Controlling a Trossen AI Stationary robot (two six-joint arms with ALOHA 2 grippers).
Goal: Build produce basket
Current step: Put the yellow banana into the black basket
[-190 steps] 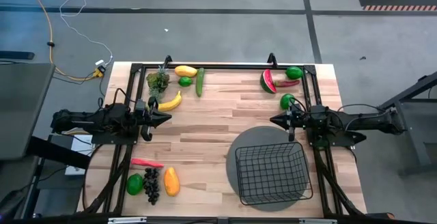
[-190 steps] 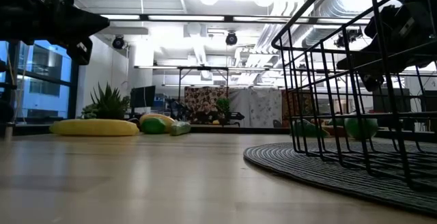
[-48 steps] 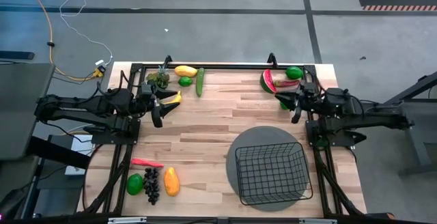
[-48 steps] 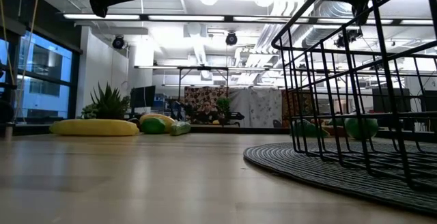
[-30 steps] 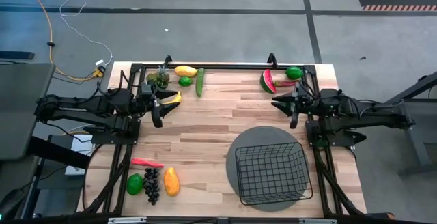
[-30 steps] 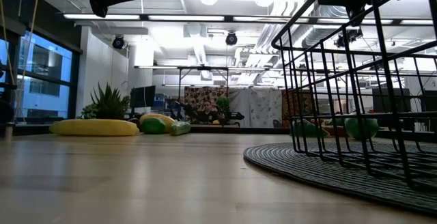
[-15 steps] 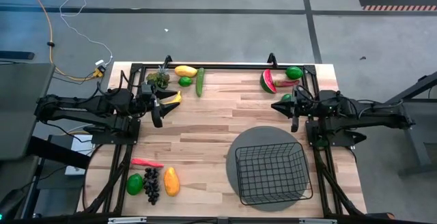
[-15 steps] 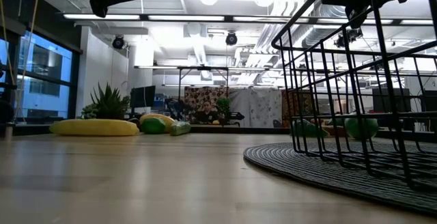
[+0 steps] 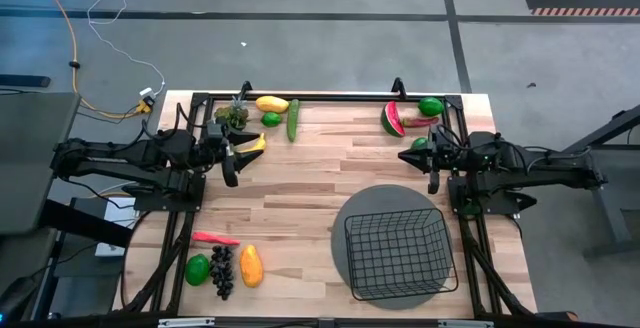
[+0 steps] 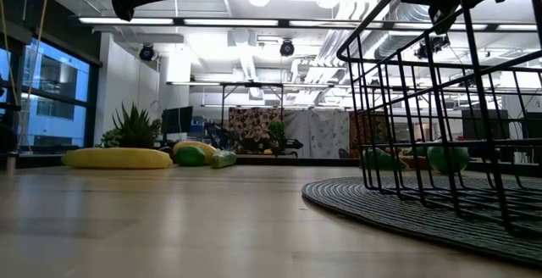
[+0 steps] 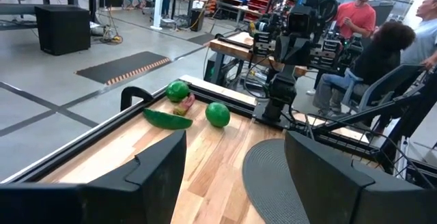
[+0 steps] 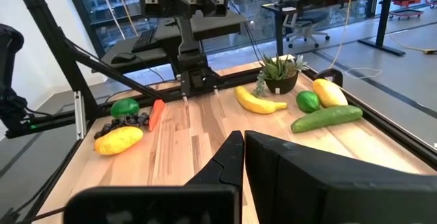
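1. We see the basket (image 9: 398, 252) empty on its mat (image 9: 350, 218), just below our right gripper (image 9: 408, 155), ready for filling.
2. Right fingers pinched together, empty, a lime (image 9: 420, 146) beside them.
3. Our left gripper (image 9: 240, 152) hovers partly spread over the banana (image 9: 256, 145), likely readying a grab.

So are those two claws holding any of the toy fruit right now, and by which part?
No. The left gripper is open and empty above the banana; the right gripper is shut on nothing.

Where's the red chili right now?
In the high view, the red chili lies near the table's front-left corner, just above the dark grapes and green lime.
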